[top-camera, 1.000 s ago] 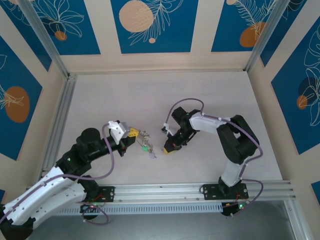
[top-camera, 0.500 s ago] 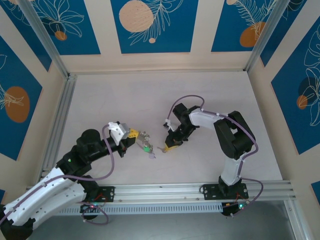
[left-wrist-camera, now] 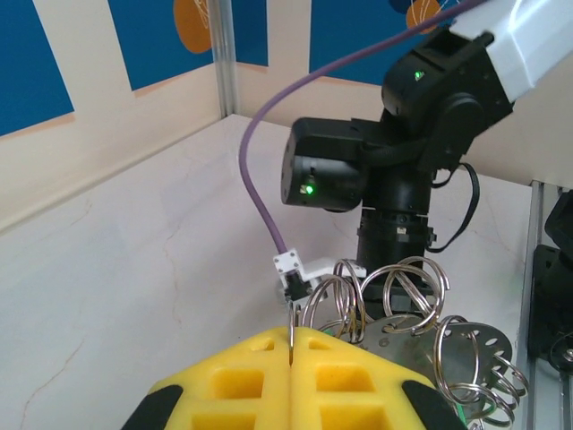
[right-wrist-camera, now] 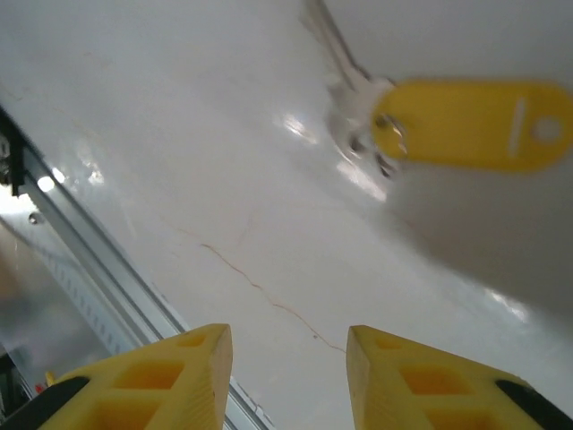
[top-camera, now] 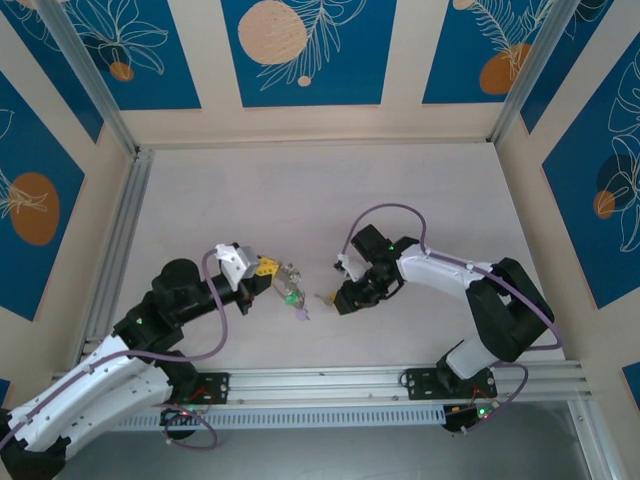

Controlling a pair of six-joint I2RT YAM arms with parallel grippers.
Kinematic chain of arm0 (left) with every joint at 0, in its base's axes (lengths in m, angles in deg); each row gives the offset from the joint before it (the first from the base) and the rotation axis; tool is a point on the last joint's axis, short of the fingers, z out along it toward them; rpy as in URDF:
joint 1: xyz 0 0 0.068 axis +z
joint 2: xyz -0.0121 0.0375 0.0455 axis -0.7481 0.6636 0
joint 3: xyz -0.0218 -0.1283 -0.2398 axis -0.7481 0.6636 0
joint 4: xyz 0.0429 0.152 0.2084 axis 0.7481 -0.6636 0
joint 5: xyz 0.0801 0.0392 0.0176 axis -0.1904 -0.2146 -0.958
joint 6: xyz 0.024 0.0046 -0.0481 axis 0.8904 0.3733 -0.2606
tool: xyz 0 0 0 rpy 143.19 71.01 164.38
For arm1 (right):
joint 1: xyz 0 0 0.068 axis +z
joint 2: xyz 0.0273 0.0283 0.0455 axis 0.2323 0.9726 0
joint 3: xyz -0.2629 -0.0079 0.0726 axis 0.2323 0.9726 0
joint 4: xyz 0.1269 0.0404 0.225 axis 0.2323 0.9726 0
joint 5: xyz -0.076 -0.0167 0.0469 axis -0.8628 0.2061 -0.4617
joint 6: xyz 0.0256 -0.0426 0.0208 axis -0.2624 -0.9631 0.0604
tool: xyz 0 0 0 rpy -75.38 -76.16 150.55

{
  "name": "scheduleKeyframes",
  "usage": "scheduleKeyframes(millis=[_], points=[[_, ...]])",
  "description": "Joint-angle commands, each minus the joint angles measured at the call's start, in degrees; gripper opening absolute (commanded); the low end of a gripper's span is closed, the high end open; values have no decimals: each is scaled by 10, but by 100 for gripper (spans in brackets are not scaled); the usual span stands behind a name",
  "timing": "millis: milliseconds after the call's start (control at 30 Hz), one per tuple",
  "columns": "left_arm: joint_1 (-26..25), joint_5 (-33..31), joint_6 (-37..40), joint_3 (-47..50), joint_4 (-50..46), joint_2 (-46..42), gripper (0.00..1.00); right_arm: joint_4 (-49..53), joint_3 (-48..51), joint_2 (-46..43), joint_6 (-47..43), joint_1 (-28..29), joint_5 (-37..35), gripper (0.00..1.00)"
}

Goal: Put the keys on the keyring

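Observation:
My left gripper [top-camera: 264, 267] is shut, its yellow fingertips [left-wrist-camera: 224, 381] pinching one thin wire loop of the keyring [left-wrist-camera: 394, 291]. The keyring [top-camera: 289, 277] hangs just right of the gripper as a cluster of steel rings. A green-headed key [top-camera: 291, 296] and a pale lilac one [top-camera: 304, 312] hang from it. My right gripper [right-wrist-camera: 286, 358] stands open just above the table, nothing between its yellow fingers [right-wrist-camera: 192, 376]. A metal key with a yellow plastic tag [right-wrist-camera: 466, 125] lies on the table beyond them, and it is the small yellowish key [top-camera: 324, 296] left of my right gripper [top-camera: 341, 297].
The aluminium rail [top-camera: 400, 380] runs along the table's near edge, with another rail [top-camera: 118, 240] on the left side. My right arm's black wrist [left-wrist-camera: 358, 170] and purple cable [left-wrist-camera: 269, 152] stand close behind the keyring.
My right gripper has opened and let go of the yellow-tagged key, which now lies on the table. The right arm's elbow swung out to the right. The left arm has held still.

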Motion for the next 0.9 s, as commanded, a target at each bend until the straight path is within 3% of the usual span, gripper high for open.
scheduleKeyframes(millis=[0, 133, 400, 667, 867], points=[[-4, 13, -7, -4, 32, -1, 0, -92, 34, 4, 79, -1, 17, 39], [-4, 9, -4, -2, 34, -5, 0, -126, 24, 39, 111, 7, 31, 38], [-4, 11, -3, -1, 36, -10, 0, -190, 38, 62, 158, 5, -9, 35], [-4, 11, -4, 0, 35, -15, 0, -178, 12, 73, 138, 1, -50, 23], [-4, 11, -4, -1, 32, -15, 0, -159, -36, 101, 99, -12, -51, 21]])
